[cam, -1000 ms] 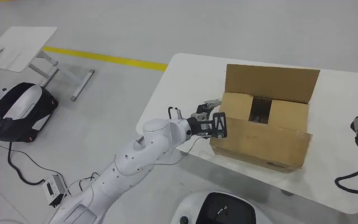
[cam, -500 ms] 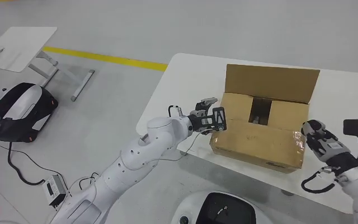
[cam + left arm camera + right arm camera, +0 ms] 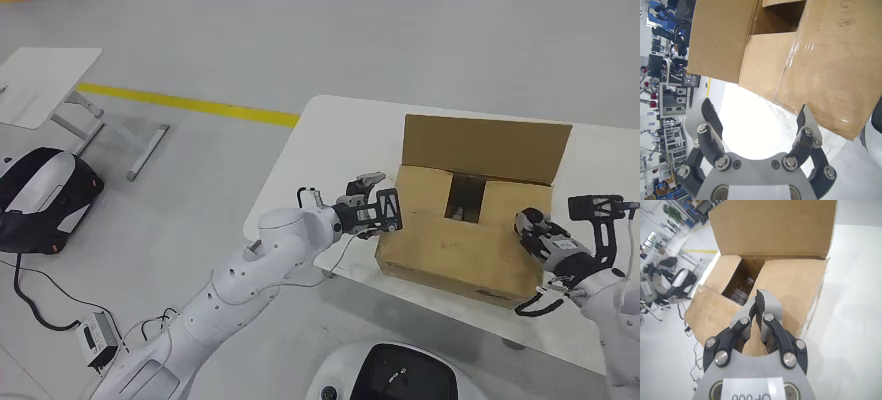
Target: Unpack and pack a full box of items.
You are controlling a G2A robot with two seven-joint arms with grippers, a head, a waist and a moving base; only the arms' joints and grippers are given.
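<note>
Box: a brown cardboard box point(image 3: 470, 215) stands on the white tabletop point(image 3: 340, 150), close to the tabletop's near edge and well in from its far edge.
Box flaps: the rear flap stands up; the two short side flaps lie folded inward with a dark gap between them; the front flap, bearing glossy clear tape point(image 3: 791, 56), lies folded inward over the front part of the side flaps.
Contents: through the gap, the right wrist view shows a clear bottle point(image 3: 743, 291) with a pale cap, lying deep inside the box point(image 3: 791, 279); the rest of the interior is too dark to make out.
Left hand: the left hand point(image 3: 385, 198) hovers over the tabletop point(image 3: 753, 117) near its near edge, just beside the box's left end. Its fingers are spread wide with nothing between them point(image 3: 755, 106). One ribbed pad point(image 3: 804, 115) sits very close to the taped front corner of the box point(image 3: 819, 66); whether it touches cannot be told.
Right hand: the right hand point(image 3: 528, 222) is at the box's right end, above the right side flap and the front edge. Its two fingers are pressed together on nothing point(image 3: 758, 294), pointing toward the gap.
Surroundings: a yellow floor line point(image 3: 190, 102) runs beyond the tabletop's left corner, with a small white table point(image 3: 45, 85) standing past it.
</note>
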